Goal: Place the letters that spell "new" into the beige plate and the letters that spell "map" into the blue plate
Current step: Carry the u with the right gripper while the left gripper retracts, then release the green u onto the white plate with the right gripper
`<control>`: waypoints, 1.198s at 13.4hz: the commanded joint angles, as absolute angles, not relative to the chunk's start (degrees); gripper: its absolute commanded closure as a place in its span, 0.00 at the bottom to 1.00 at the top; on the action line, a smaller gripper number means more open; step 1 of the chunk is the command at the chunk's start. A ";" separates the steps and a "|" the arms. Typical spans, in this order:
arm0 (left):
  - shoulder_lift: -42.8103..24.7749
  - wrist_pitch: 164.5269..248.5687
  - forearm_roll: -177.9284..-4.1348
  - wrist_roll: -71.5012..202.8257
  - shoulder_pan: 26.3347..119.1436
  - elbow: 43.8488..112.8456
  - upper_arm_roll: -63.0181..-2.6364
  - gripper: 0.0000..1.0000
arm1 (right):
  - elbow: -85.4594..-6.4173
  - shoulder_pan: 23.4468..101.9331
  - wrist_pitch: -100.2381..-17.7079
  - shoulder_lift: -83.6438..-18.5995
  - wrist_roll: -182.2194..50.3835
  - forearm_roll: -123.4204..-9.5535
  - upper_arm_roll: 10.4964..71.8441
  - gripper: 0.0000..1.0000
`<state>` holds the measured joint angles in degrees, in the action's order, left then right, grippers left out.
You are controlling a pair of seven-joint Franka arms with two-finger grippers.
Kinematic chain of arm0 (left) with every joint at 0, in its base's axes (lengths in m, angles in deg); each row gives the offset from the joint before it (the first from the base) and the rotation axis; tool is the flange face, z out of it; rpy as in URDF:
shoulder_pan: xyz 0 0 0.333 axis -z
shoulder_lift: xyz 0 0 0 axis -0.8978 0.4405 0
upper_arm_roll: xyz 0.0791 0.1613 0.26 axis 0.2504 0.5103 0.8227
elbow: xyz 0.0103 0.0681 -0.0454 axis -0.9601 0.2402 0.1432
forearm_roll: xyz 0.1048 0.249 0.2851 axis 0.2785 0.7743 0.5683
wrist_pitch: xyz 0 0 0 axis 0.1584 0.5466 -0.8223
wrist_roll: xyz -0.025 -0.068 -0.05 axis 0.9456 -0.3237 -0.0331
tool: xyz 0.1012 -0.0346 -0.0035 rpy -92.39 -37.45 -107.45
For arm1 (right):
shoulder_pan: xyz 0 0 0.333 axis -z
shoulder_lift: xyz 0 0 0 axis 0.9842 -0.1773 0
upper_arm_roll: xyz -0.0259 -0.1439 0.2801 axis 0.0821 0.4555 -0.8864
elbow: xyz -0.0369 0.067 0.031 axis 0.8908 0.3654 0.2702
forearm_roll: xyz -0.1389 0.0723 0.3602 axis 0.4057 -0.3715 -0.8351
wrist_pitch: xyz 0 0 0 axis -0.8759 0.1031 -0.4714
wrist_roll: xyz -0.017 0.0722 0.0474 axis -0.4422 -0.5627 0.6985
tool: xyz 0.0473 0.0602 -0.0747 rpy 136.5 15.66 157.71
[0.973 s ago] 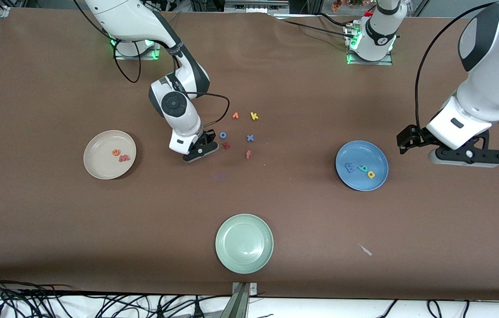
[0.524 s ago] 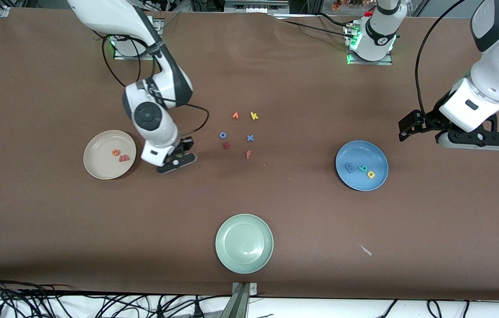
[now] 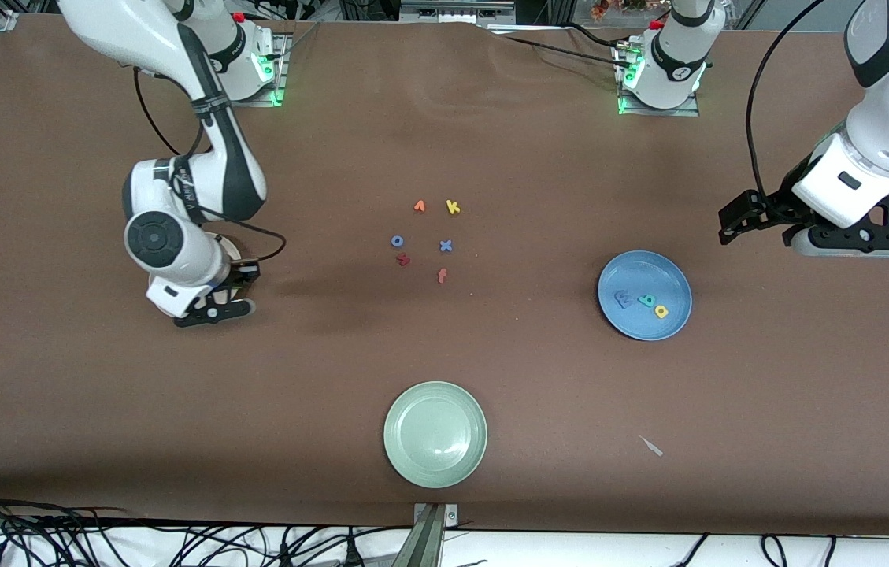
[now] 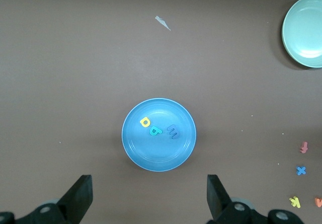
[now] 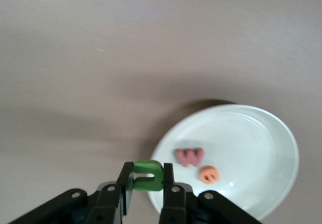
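Note:
My right gripper is shut on the green "n" and hangs over the rim of the beige plate. The salmon "w" and orange "e" lie in that plate. In the front view the right arm hides most of it. The blue plate holds the blue "m", teal "p" and yellow "a". My left gripper waits open and empty in the air, beside the blue plate toward the left arm's end of the table.
Several loose letters lie mid-table: a yellow "k", blue "o", blue "x", a dark red letter and an orange "f". A pale green plate sits near the front edge, a paper scrap beside it.
The right arm carried the green "n" from beside the loose letters to over the beige plate. The left arm drew back a little from the blue plate, its gripper staying open.

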<state>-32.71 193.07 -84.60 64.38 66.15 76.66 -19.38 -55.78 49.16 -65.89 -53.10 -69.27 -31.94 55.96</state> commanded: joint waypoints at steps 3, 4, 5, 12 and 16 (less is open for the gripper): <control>-35.52 193.36 -85.91 65.43 68.07 78.74 -16.63 0.00 | -54.93 54.73 -64.47 -57.10 -69.27 -33.07 55.94 0.57; -35.52 193.36 -85.99 65.52 68.52 78.66 -15.39 0.00 | -54.93 55.00 -64.47 -57.27 -70.32 -33.16 55.94 0.01; -35.52 193.36 -85.99 65.52 68.52 78.57 -15.21 0.00 | -54.93 54.92 -64.38 -57.19 -71.38 -33.16 55.85 0.00; -33.60 190.02 -85.29 71.14 67.74 76.03 -13.53 0.00 | -44.40 54.30 -49.29 -56.66 -73.76 -38.16 55.50 0.00; -32.79 189.24 -85.20 70.71 67.73 74.97 -13.53 0.00 | -38.60 53.51 -41.73 -56.05 -73.76 -38.25 55.41 0.00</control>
<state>-33.44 191.01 -84.60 69.15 67.55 77.07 -13.91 -41.48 53.72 -45.97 -56.38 -73.10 -37.62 55.57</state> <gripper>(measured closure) 0.000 0.000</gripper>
